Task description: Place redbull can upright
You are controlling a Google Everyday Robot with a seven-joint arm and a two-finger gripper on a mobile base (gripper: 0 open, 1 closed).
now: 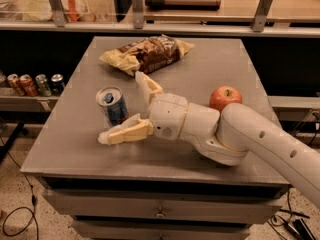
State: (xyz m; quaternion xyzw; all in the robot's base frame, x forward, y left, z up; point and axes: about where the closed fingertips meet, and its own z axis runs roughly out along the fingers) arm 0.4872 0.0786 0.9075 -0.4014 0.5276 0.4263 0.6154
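Observation:
The redbull can, blue and silver with a silver top and pull tab, stands upright on the grey table left of centre. My gripper is open. Its two cream fingers are spread wide to the right of the can. The near finger lies low in front of the can, and the far finger points up behind it. Neither finger presses on the can. The white arm reaches in from the lower right.
A crumpled chip bag lies at the back of the table. A red apple sits to the right, just behind my arm. Several small cans stand in a row on a lower shelf at the left.

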